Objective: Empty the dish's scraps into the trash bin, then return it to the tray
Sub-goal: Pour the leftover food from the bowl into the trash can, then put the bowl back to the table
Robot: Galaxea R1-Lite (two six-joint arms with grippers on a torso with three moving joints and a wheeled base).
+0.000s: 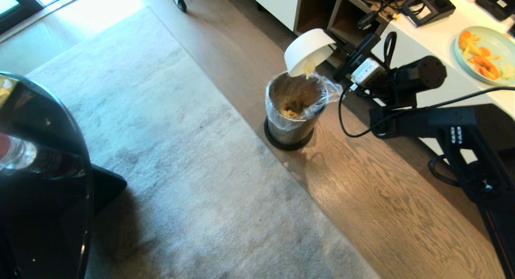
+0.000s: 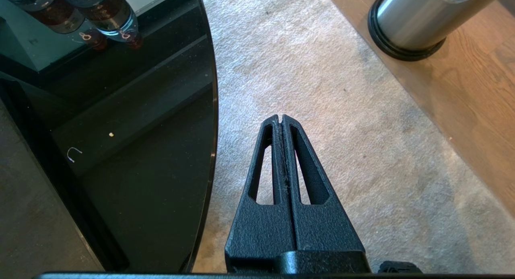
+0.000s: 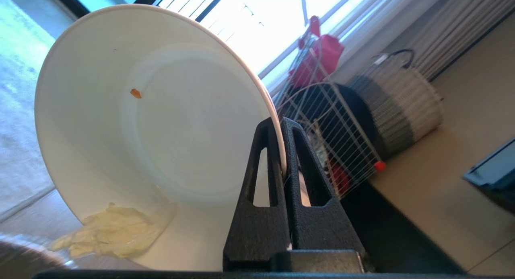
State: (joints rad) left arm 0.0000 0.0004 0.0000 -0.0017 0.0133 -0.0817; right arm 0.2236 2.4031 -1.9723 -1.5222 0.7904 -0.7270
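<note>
The white dish (image 1: 307,50) hangs tipped steeply over the steel trash bin (image 1: 291,110), its mouth facing down into the liner. My right gripper (image 3: 280,124) is shut on the dish (image 3: 161,122) by its rim, one finger inside and one outside. Pale yellow-white scraps (image 3: 110,232) cling at the low edge of the bowl, and one orange speck sticks higher up. More scraps (image 1: 290,111) lie inside the bin. My left gripper (image 2: 281,119) is shut and empty, parked over the carpet beside a black glass table (image 2: 120,130). The tray is out of view.
A white counter (image 1: 442,42) at the right carries a pale blue-green plate (image 1: 487,54) of food. The black glass table (image 1: 40,170) with bottles stands at the left. Grey carpet (image 1: 181,170) meets wooden floor (image 1: 382,198) beside the bin (image 2: 418,21).
</note>
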